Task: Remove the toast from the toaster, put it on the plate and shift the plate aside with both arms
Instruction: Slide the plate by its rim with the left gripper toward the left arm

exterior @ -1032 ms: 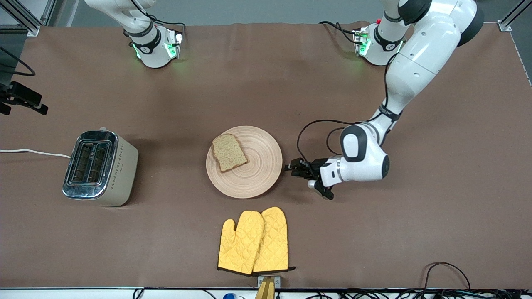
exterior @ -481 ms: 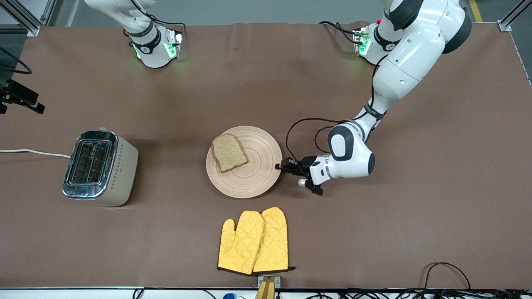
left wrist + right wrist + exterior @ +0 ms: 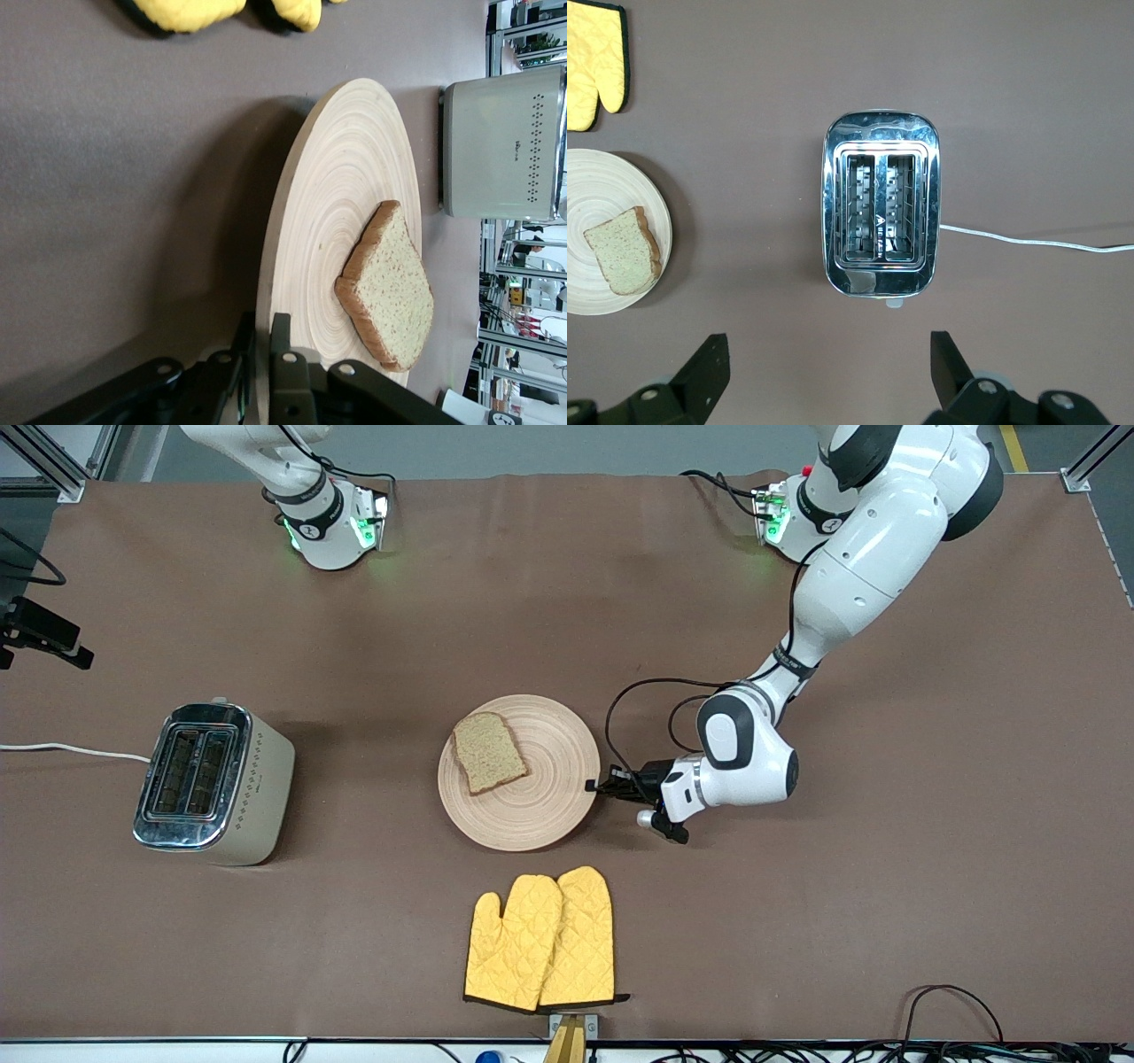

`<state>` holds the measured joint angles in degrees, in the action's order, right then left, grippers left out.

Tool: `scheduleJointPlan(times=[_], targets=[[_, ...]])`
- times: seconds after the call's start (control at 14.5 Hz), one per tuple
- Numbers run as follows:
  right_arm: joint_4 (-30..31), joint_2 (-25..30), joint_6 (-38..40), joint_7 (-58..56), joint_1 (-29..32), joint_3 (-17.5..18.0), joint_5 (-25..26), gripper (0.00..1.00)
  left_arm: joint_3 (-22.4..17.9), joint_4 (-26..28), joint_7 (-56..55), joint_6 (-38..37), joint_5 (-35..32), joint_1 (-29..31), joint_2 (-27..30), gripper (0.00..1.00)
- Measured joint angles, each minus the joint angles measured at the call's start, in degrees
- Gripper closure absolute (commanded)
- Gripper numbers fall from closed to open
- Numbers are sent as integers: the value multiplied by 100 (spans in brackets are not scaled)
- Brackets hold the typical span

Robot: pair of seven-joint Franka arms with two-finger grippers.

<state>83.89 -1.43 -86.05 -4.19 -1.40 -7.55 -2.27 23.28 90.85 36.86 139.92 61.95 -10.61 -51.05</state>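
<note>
The toast lies flat on the round beige plate in the middle of the table. It also shows in the left wrist view on the plate. My left gripper is shut on the plate's rim at the edge toward the left arm's end; its fingers pinch the rim from above and below. My right gripper is open and empty, high over the table by the toaster. The right wrist view also shows the plate and toast.
A silver and beige toaster with empty slots stands toward the right arm's end, its white cord running off the table. Two yellow oven mitts lie nearer to the front camera than the plate.
My left gripper slid in to the plate's rim and closed on it. The plate shifted slightly toward the right arm's end. The toast stayed on the plate.
</note>
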Motion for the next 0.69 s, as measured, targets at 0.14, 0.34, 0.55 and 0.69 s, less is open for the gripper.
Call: scheduleJointPlan(times=[0.14,0.34,0.55,0.69], targets=[[-4,0,0,0,0,0,0,0,-1,-29,-47,71,2,12,67,99],[-7,-2,0,0,0,2,0,0,-47,1,-439,233,1,77,397,99],[-11,-2,0,0,-2,7,0,0,-61,253,-685,236,1,428,969,99],[-15,-2,1,0,-7,12,0,0,-68,562,-688,181,-1,853,1338,99]])
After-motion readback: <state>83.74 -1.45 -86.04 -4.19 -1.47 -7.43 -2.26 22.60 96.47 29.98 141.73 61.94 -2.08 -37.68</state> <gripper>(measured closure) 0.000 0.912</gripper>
